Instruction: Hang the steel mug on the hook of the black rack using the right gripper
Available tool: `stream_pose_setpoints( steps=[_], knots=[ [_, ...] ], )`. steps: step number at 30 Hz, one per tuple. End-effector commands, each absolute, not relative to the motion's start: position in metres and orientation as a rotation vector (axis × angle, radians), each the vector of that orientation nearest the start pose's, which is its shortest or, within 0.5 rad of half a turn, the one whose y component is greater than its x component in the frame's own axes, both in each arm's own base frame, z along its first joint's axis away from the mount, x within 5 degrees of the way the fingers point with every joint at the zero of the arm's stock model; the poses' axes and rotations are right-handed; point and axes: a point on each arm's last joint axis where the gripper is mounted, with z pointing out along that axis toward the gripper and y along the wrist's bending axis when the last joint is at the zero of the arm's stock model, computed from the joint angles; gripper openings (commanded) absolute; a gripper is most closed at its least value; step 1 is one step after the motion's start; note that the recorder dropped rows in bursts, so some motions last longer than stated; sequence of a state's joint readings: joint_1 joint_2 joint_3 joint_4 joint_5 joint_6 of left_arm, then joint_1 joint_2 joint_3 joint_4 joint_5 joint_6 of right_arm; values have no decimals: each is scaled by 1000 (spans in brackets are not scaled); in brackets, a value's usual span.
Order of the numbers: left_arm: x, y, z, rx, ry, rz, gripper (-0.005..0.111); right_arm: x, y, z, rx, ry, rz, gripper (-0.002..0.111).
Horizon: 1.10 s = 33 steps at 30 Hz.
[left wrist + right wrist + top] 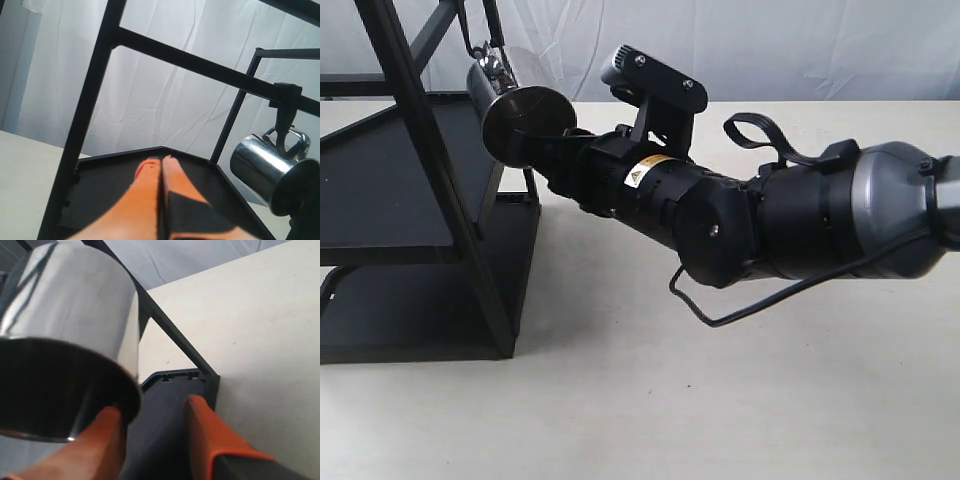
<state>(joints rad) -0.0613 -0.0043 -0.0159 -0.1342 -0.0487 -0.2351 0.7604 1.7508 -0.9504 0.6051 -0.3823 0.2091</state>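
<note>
At upper left of exterior view, steel mug (pixel 515 110) hangs beside black rack (pixel 420 200), long axis near horizontal, open mouth toward right gripper (pixel 542 140). Left wrist view alone shows handle looped over hook (pixel 284 116) on slanted bar; left gripper (pixel 161 165) fingers pressed together, holding nothing. Right wrist view: orange fingers (pixel 212 440) spread apart, one just beside mug rim, contact unclear.

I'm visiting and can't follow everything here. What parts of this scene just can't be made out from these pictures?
- Exterior view: the right gripper fingertips are hard to make out against the steel mug's dark mouth.
- Exterior view: the black rack is cut off by the picture's top and left edges.
- Left wrist view: the hook passes through the handle; whether it bears the weight is unclear.
- Right wrist view: the mug's handle and hook are out of sight.
</note>
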Motion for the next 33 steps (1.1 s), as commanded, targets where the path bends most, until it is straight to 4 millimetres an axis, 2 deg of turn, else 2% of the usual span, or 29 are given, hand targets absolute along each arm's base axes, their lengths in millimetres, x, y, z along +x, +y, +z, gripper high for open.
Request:
stream_pose_setpoints(
  steps=[1,6,10,17,18,19,23,24,27,29,33],
  knots=[
    [55,-3,224,-220,1408,-349,0,283,243,212,165,2054,793,47],
    [55,-3,224,-220,1408,-349,0,281,241,222,160,2030,811,48],
    [55,-3,224,-220,1408,-349,0,276,241,234,92,2020,822,48],
    [55,-3,224,-220,1408,-349,0,255,238,245,-150,2168,782,47],
    [55,-3,224,-220,1408,-349,0,252,237,248,-182,2182,778,45],
    [55,-3,224,-220,1408,-349,0,245,234,254,-262,2202,763,38],
    [55,-3,224,-220,1408,-349,0,227,219,284,-495,2134,675,-1],
    [55,-3,224,-220,1408,-349,0,219,212,294,-587,2108,617,-1],
    [55,-3,224,-220,1408,-349,0,207,196,307,-675,2093,515,-1],
    [55,-3,224,-220,1408,-349,0,198,178,304,-641,2078,431,-1],
    [55,-3,224,-220,1408,-349,0,184,154,291,-613,2069,326,-1]
  ],
)
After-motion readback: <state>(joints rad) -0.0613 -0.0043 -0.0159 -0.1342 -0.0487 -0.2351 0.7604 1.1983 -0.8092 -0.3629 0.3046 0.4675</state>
